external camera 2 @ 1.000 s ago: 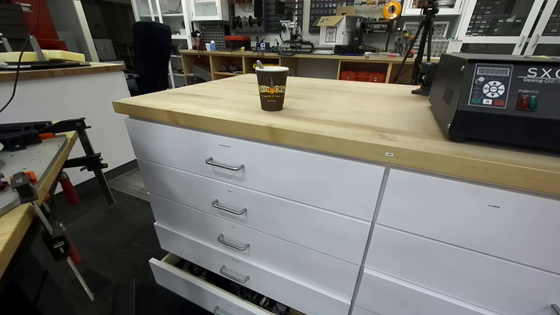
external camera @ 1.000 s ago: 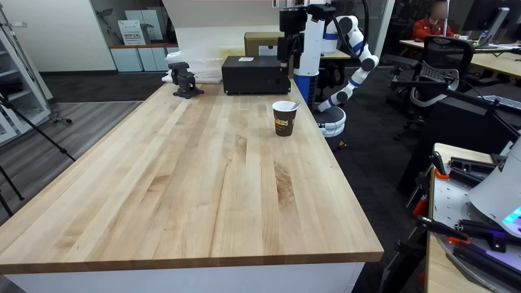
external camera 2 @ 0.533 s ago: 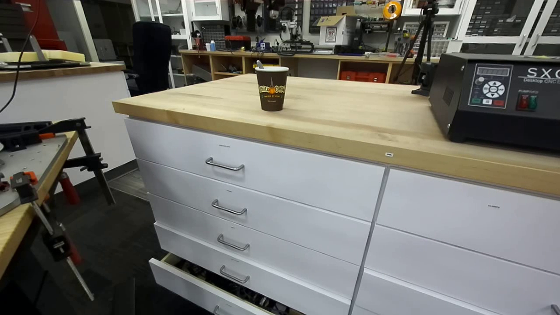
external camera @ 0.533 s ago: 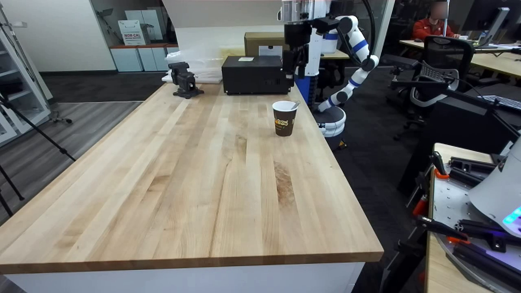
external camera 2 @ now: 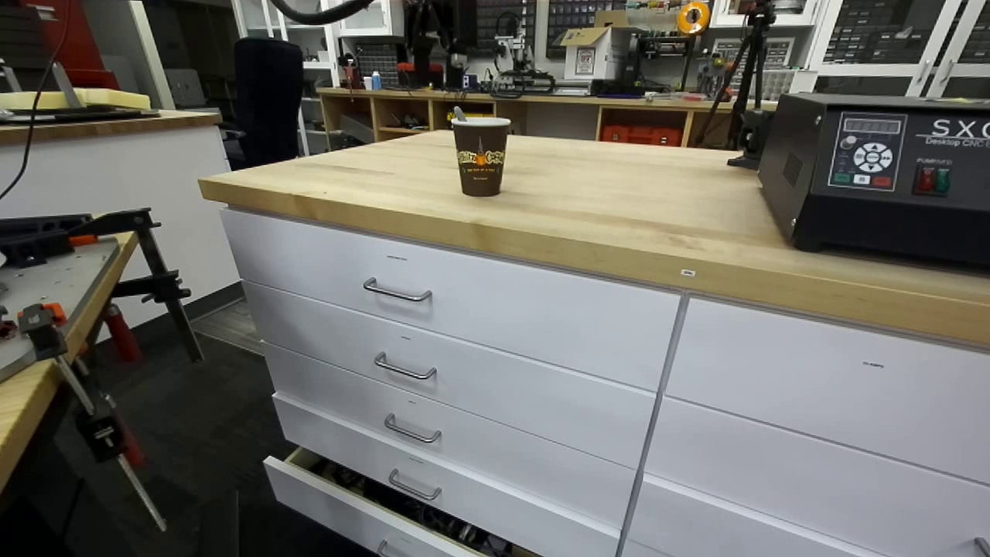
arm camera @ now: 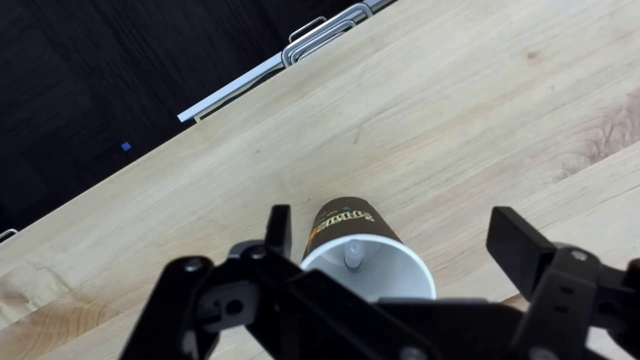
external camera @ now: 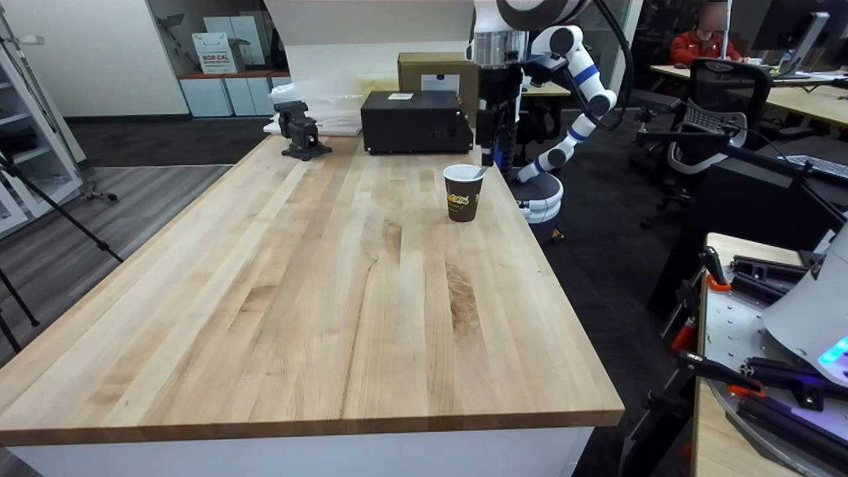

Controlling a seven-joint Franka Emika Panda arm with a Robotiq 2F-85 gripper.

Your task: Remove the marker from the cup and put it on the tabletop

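Note:
The dark-brown cup (external camera: 462,200) with a white rim stands upright on the light-wood tabletop (external camera: 298,298), near its edge. It also shows in an exterior view (external camera 2: 481,162) and in the wrist view (arm camera: 345,217). The marker (external camera 2: 459,114) leans inside the cup, its pale-grey end just above the rim. In the wrist view the marker (arm camera: 353,254) shows end-on against the inner wall. My gripper (arm camera: 392,230) is open, its black fingers wide apart and empty. The cup appears between them, nearer the left finger. In an exterior view the gripper (external camera: 489,156) hangs behind and beside the cup, apart from it.
A black control box (external camera: 417,122) and a dark vise-like object (external camera: 303,132) stand at one end of the tabletop. White drawers (external camera 2: 456,309) lie below the table edge, the lowest pulled open. A side table with clamps (external camera: 755,318) stands apart from the wooden table.
In an exterior view my gripper and arm have moved down and to the right, closer to the cup's level. The arm has come into the upper part of the other exterior view. Cup and marker have not moved.

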